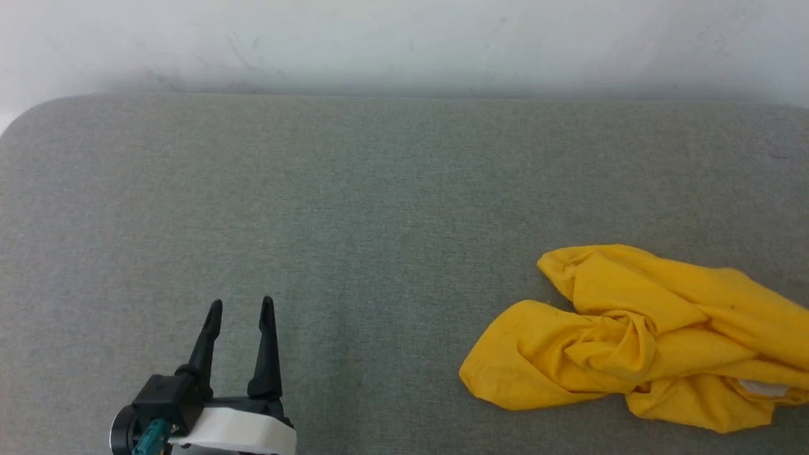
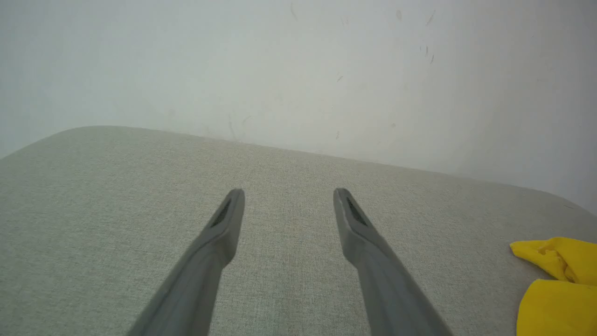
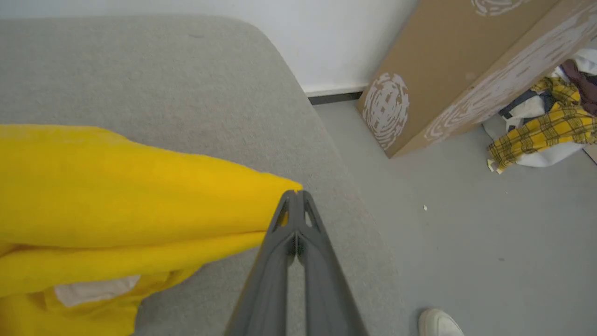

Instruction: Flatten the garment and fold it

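The garment (image 1: pixel 632 335), a bright yellow T-shirt, lies crumpled at the near right of the grey padded table (image 1: pixel 379 208) and runs off the head view's right edge. A white patch (image 1: pixel 761 387) shows low on it. In the right wrist view my right gripper (image 3: pixel 296 196) is shut, pinching a stretched corner of the garment (image 3: pixel 116 196) near the table's right edge. My left gripper (image 1: pixel 241 306) stands open at the near left, far from the cloth, with nothing between its fingers. The left wrist view shows the same gripper (image 2: pixel 289 198) with the garment (image 2: pixel 555 280) at its lower right.
A white wall (image 1: pixel 404 38) runs behind the table. Beyond the table's right edge is grey floor with a leaning cardboard board (image 3: pixel 457 70), a pile of clothes (image 3: pixel 545 126) and a person's white shoe (image 3: pixel 438 323).
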### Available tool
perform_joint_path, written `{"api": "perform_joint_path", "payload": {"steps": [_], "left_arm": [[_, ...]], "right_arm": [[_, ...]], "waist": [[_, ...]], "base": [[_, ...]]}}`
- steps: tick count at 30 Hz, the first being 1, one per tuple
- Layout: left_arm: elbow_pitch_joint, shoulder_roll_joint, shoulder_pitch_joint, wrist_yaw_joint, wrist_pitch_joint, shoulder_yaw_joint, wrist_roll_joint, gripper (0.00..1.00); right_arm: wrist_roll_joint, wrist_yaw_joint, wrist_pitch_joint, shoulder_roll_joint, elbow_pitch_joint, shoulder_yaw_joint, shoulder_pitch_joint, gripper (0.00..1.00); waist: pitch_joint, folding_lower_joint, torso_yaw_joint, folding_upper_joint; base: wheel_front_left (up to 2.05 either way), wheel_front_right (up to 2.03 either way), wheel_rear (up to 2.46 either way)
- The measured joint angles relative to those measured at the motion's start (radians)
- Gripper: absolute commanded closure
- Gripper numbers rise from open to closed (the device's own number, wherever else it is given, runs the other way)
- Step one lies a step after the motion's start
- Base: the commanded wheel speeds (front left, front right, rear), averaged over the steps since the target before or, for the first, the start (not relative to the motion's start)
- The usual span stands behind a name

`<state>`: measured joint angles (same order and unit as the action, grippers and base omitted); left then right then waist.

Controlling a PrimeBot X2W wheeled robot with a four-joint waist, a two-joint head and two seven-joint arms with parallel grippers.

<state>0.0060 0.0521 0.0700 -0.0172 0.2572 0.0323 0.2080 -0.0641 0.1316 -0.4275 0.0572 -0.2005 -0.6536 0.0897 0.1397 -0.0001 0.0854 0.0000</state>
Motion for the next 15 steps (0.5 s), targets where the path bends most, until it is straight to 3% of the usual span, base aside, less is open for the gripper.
{"api": "perform_joint_path", "payload": {"steps": [1, 2, 3, 4, 9, 15], "left_arm": [[0.002, 0.0, 0.0, -0.002, 0.0, 0.0, -0.006, 0.0], [0.003, 0.0, -0.001, -0.009, 0.0, -0.001, -0.011, 0.0], [0.005, 0.0, -0.001, -0.011, 0.0, -0.002, -0.016, 0.0], [0.007, 0.0, -0.002, -0.017, 0.0, -0.002, -0.02, 0.0], [0.01, 0.0, -0.015, -0.019, 0.0, -0.01, -0.03, 0.0], [0.01, 0.0, -0.015, -0.019, 0.0, -0.006, -0.03, 0.0]], "right_arm": [[0.007, 0.0, 0.012, -0.003, 0.027, -0.012, 0.018, 1.0], [0.019, 0.0, 0.022, -0.004, 0.063, -0.018, 0.026, 0.79], [0.033, 0.0, 0.035, -0.004, 0.1, -0.017, 0.029, 0.29], [0.041, 0.0, 0.05, -0.004, 0.132, -0.012, 0.029, 0.0], [0.065, 0.0, 0.113, -0.006, 0.197, 0.055, -0.01, 0.0], [0.029, 0.0, 0.12, -0.005, 0.078, 0.215, -0.099, 0.0]], "waist": [[0.004, 0.0, -0.004, 0.0], [0.008, 0.0, -0.009, 0.0], [0.01, 0.0001, -0.013, 0.0], [0.012, 0.0001, -0.017, 0.0], [0.009, 0.0, -0.024, 0.0], [0.003, 0.0, -0.01, 0.0]], "base": [[0.0, 0.0, 0.0], [0.0, 0.0, 0.0], [0.0, 0.0, 0.0], [0.0, 0.0, 0.0], [0.0, 0.0, 0.0], [0.0, 0.0, 0.0]]}}
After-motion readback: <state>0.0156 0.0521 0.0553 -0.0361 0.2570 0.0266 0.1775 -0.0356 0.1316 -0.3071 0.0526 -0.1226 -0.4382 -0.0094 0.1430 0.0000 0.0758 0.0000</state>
